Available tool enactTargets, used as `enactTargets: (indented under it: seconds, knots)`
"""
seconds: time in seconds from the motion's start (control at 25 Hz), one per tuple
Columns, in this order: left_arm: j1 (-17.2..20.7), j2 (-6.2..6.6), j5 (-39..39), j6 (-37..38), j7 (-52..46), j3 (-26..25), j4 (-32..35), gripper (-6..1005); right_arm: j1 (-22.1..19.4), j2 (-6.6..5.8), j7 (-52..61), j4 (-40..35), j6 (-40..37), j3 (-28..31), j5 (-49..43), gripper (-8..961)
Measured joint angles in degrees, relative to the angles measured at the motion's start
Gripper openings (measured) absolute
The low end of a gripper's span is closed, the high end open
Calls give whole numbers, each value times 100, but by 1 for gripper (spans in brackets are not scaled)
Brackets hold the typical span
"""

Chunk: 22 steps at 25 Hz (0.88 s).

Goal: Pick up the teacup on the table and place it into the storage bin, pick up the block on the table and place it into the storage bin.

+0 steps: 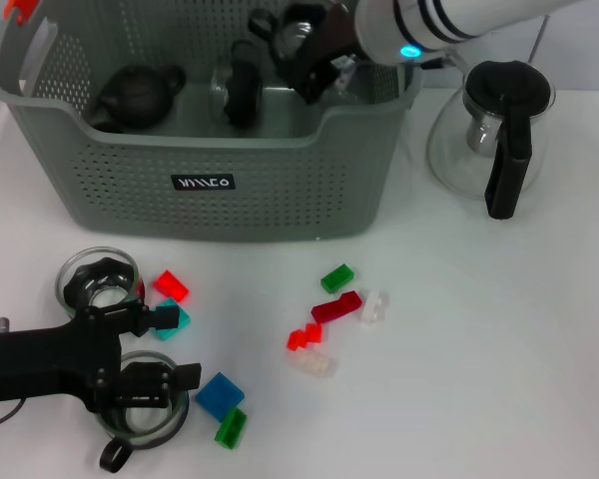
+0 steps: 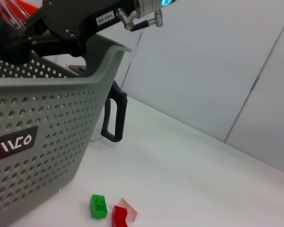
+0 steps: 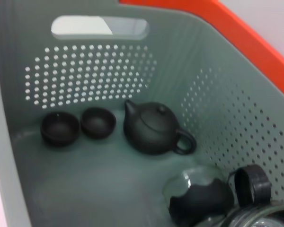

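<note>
The grey-green storage bin point(image 1: 130, 190) stands at the back left, and its perforated wall point(image 2: 33, 118) and inside point(image 3: 85, 179) also show. My right gripper point(image 1: 314, 70) hangs over the bin's right part, shut on a glass teacup point(image 1: 288, 35) with a black handle point(image 3: 251, 182). On the table at the front left stand two more glass teacups point(image 1: 98, 279) point(image 1: 140, 411). My left gripper point(image 1: 177, 347) hovers open between them, beside a cyan block point(image 1: 170, 321). Red point(image 1: 170, 286), blue point(image 1: 220, 396) and green point(image 1: 231, 428) blocks lie close by.
In the bin lie a black teapot point(image 3: 154, 127), two small black cups point(image 3: 60, 127) and a black-sleeved glass cup point(image 3: 201, 198). A glass carafe point(image 1: 489, 130) stands right of the bin. More blocks point(image 1: 336, 307) are scattered mid-table, among them a green one point(image 2: 98, 206).
</note>
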Motion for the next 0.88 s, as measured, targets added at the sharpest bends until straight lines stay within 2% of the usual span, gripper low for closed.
enactTargets:
  seconds: [0.16, 0.4, 0.88]
  knots:
    - [0, 0, -3, -4, 4, 0, 0, 905, 82, 15, -12, 49, 5, -63, 125, 60]
    - [0, 0, -3, -20, 13, 0, 0, 905, 47, 17, 21, 60, 147, -496, 455, 60]
    - [-3, -7, 9, -20, 15, 0, 39, 904, -121, -66, 156, 69, 267, -466, 418, 60]
